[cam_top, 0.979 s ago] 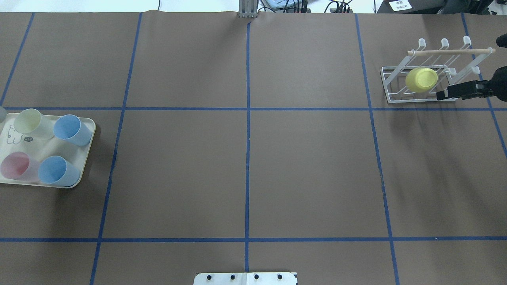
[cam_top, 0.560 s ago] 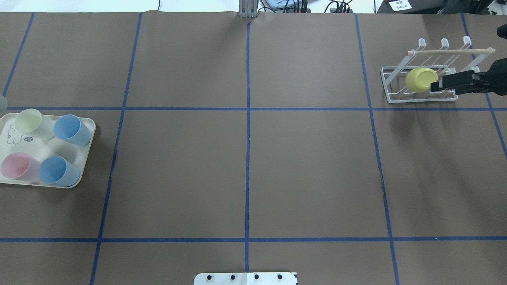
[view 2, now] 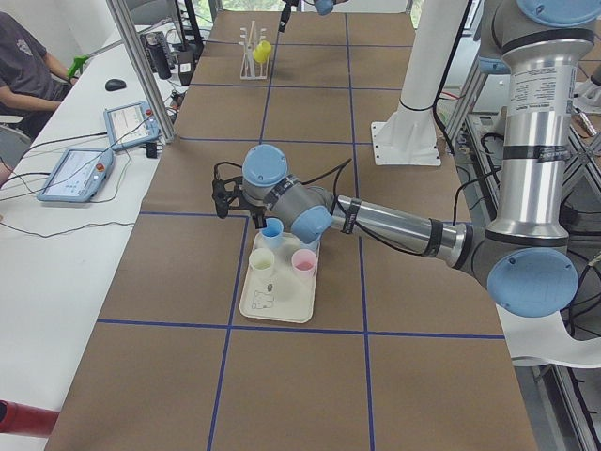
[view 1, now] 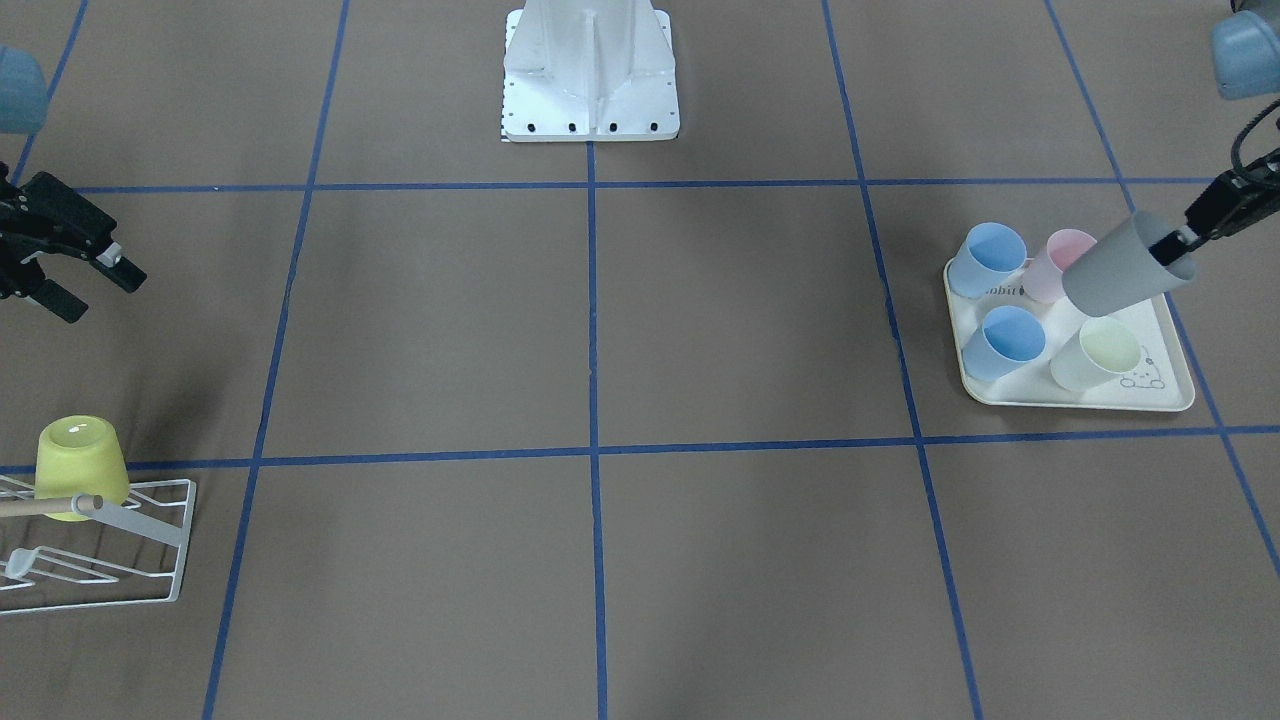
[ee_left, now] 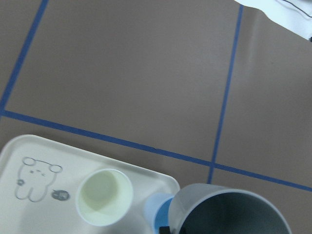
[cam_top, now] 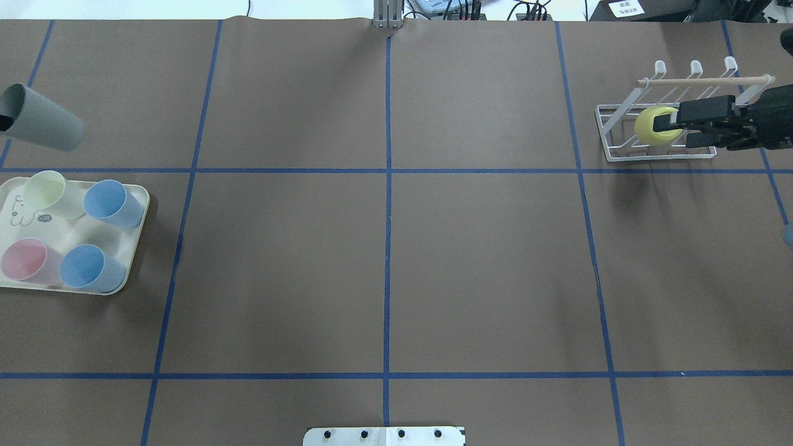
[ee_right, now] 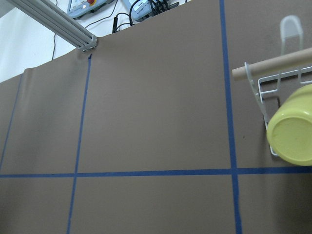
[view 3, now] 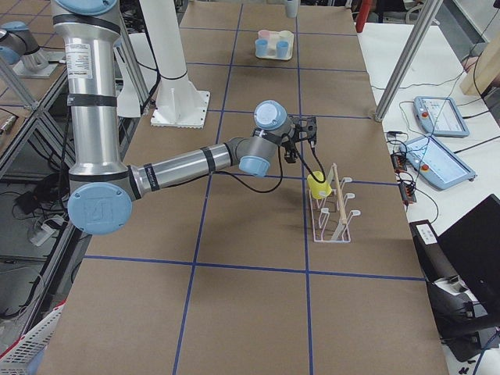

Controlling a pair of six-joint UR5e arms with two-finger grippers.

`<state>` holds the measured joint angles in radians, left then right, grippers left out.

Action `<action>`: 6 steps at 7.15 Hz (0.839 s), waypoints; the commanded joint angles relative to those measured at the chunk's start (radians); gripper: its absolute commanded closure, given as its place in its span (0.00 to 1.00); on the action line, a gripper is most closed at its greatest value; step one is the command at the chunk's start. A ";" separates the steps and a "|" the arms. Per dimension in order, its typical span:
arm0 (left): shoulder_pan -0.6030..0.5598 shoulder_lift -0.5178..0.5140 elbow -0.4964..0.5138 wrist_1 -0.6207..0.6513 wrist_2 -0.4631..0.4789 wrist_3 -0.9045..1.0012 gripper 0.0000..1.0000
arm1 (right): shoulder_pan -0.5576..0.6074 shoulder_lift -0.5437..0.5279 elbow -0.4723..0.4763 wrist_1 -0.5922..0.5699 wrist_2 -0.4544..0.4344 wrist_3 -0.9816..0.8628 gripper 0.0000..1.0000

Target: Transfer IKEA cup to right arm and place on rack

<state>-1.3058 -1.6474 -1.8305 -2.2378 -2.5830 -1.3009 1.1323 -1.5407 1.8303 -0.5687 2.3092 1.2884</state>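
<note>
Left arm [view 2: 394, 221]: brushed silver tubes, pale blue round joint caps [view 2: 531, 282], black rings at each joint, small dark lettering on the big upright tube. A thin black cable [view 2: 331, 176] arcs off the forearm.

Right arm [view 3: 183, 164]: same build. Its black wrist cable [view 3: 258, 190] sags at 6 o'clock of the wrist.

White tapered pedestal [view 1: 590, 50] at 12 o'clock in the front-facing view, with dark bolts [view 1: 572, 128] in a row along the plate edge.

Right gripper [view 1: 100, 293]: matte black, angular, with a small silver fitting on one finger.

Left gripper [view 1: 1172, 243]: black, slim fingers.

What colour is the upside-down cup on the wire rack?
The cup on the rack is yellow-green, clearest in the exterior front-facing view.
</note>
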 commanded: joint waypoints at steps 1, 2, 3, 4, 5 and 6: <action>0.243 -0.203 0.005 -0.141 0.175 -0.379 1.00 | -0.012 0.023 0.000 0.136 -0.001 0.174 0.02; 0.395 -0.228 -0.003 -0.225 0.260 -0.482 1.00 | -0.020 0.037 -0.003 0.194 -0.001 0.222 0.02; 0.463 -0.254 0.007 -0.361 0.376 -0.597 1.00 | -0.035 0.040 -0.005 0.258 -0.002 0.271 0.02; 0.559 -0.277 0.011 -0.482 0.488 -0.720 1.00 | -0.051 0.053 -0.011 0.314 -0.002 0.307 0.02; 0.636 -0.326 0.025 -0.561 0.597 -0.797 1.00 | -0.064 0.080 -0.010 0.329 -0.002 0.357 0.02; 0.695 -0.360 0.031 -0.621 0.682 -0.869 1.00 | -0.072 0.114 -0.014 0.367 -0.007 0.430 0.02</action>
<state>-0.6923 -1.9635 -1.8091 -2.7720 -2.0143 -2.0746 1.0725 -1.4623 1.8200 -0.2434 2.3060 1.6421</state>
